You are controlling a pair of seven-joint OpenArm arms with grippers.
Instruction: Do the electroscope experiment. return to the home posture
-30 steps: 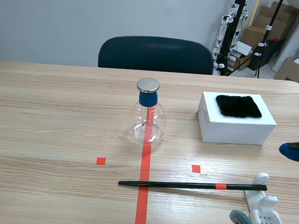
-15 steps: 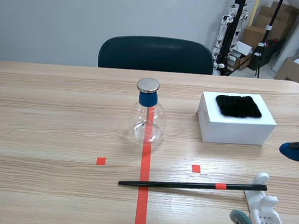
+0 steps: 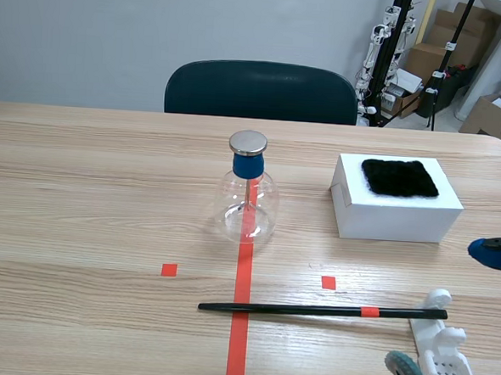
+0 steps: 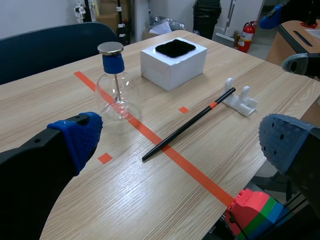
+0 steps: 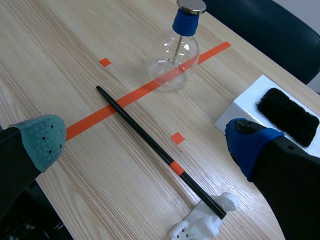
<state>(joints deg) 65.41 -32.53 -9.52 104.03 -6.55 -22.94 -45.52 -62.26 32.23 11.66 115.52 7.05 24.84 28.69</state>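
Observation:
The electroscope [image 3: 248,192], a clear glass flask with a blue stopper and metal cap, stands on the red tape line at the table's middle; it also shows in both wrist views [image 4: 115,82] [image 5: 176,47]. A black rod [image 3: 319,310] [image 4: 190,123] [image 5: 155,147] lies across the tape, its right end resting on a small white stand [image 3: 441,339] [image 5: 202,222]. A white box [image 3: 394,205] carries a black fur pad [image 3: 399,177] on top. My left gripper [image 4: 175,145] is open and empty, at the table's left edge. My right gripper [image 5: 145,135] is open and empty, at the right edge.
A dark chair [image 3: 261,90] stands behind the far table edge. Cardboard boxes and equipment stands [image 3: 429,54] fill the back right of the room. A coloured block [image 4: 252,210] sits below the table edge in the left wrist view.
The left gripper's blue fingertip has come into view at the scene's left edge. The right arm, rod and electroscope have not moved.

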